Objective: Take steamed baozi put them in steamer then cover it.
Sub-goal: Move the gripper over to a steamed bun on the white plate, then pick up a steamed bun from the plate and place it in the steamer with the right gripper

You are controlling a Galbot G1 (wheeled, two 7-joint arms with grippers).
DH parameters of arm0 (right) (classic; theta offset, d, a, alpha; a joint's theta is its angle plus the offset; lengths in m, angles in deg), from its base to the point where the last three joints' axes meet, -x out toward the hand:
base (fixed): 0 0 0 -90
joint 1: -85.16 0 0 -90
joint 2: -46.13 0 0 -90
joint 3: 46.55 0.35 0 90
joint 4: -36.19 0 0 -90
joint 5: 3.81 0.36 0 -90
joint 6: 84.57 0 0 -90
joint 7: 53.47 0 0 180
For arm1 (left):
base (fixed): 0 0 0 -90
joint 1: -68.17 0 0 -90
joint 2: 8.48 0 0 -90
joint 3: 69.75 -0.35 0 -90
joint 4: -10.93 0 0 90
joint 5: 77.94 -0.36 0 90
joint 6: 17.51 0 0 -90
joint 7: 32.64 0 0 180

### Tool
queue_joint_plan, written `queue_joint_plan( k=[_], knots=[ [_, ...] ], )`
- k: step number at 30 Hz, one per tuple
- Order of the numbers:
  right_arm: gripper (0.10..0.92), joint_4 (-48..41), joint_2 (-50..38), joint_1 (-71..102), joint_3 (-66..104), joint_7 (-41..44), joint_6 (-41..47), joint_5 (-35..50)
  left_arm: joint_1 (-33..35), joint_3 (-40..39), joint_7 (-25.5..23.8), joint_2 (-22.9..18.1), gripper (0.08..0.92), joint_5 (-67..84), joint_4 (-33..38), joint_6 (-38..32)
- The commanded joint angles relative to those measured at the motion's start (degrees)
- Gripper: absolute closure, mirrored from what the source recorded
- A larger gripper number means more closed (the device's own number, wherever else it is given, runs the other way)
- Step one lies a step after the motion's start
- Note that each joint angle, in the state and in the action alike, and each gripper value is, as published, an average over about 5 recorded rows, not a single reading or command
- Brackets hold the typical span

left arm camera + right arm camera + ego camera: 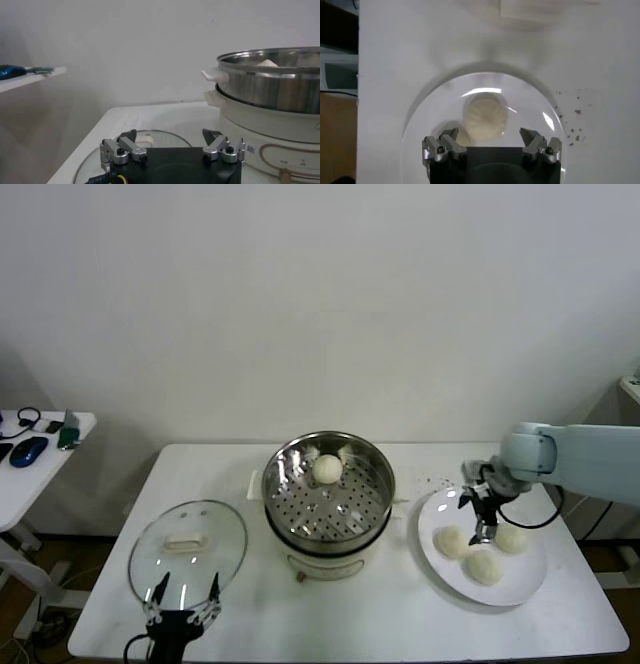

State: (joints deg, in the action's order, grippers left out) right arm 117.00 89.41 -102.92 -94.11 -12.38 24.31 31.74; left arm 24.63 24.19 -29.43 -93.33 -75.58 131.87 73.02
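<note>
The steel steamer (330, 502) stands on its white cooker base at mid-table, with one baozi (327, 468) inside near the far wall. Three more baozi (451, 541) (511, 538) (485, 567) lie on a white plate (520, 586) at the right. My right gripper (483, 522) hangs open just above them. In its wrist view a baozi (485, 118) lies ahead between the open fingers (490, 136), and a second baozi (463, 137) is partly hidden. The glass cover (188, 549) lies flat at the left. My left gripper (183, 594) waits open over the cover's near edge (171, 136).
A white side table (50, 469) with a blue mouse (29, 450) and small gear stands at the far left. Dark specks (432, 480) dot the table between steamer and plate. The cooker's side handle (215, 75) juts toward the cover (155, 136).
</note>
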Motion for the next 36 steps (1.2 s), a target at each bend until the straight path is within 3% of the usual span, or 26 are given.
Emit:
queue_joint_plan(
  k=[1,9,23,29,36],
  knots=[
    [0.203,-4.5,1.1,11.8,7.4,-1.3,2.2,-3.4,0.1,0.0,0.0,-0.1,0.177,0.1,-0.1,-0.1],
    [0.205,-7.3,2.1,14.5,10.8,-1.6,1.9,-5.3,0.2,0.2,0.2,-0.2,0.177,0.2,-0.6,-0.3],
    [0.325,-6.5,2.1,9.6,8.9,1.6,0.3,-7.1,0.0,0.1,0.2,-0.4,0.177,0.2,-0.2,0.0],
    [0.330,-5.5,3.4,-1.1,3.9,3.9,-1.4,-3.8,-0.1,0.1,0.4,-0.5,0.177,0.2,0.0,0.2],
    [0.330,1.6,6.0,-21.5,-4.5,7.5,-3.3,4.5,-0.4,-0.1,0.4,-0.3,0.177,0.3,0.9,0.6]
  ],
)
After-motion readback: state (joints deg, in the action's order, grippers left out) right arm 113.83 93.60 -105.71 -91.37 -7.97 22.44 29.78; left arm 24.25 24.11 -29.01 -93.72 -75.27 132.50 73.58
